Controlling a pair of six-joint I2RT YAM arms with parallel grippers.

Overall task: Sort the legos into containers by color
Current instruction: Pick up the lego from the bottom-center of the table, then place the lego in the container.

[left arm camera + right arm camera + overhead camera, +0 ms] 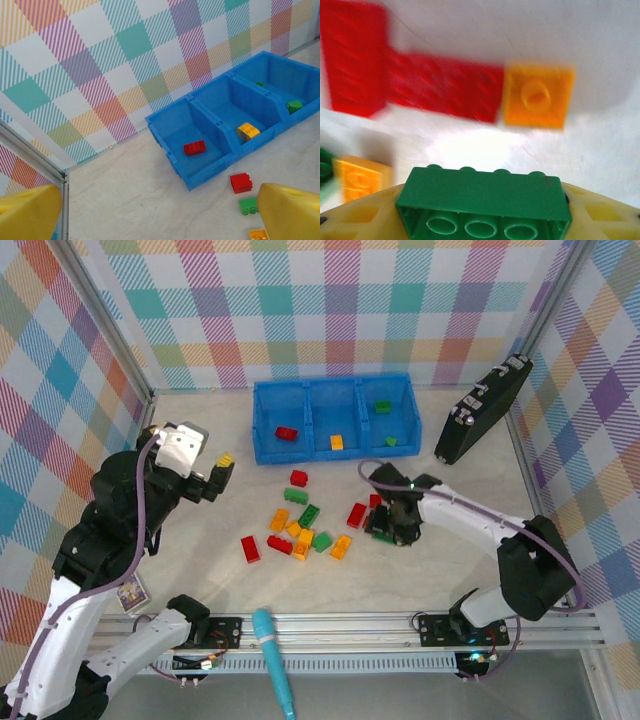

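While the right gripper [394, 527] is low at the 3 o'clock edge of the loose bricks [300, 525], its wrist view has a green brick [485, 200] pinched between the yellow fingers [360, 215], hollow underside toward the camera. Can't tell which faces the pads bear on. The table [545, 30] behind is blurred and the brick is sharp, so I read it as gripped.

Left gripper [220, 476] hangs at the table's 9 o'clock, fingers [30, 210] spread wide, nothing between.

Blue bin [300, 455] at 12 o'clock:
- 9 o'clock cell: red brick [287, 433]
- middle cell: orange one [337, 442]
- 3 o'clock cell: two greens [383, 407], so that's the likely target

Handling: light, rigid, hard plastic, smooth sides probably slick. Best hold is across the flat side walls, mid-length, clear of the studs. A corner grip may let it twist out.
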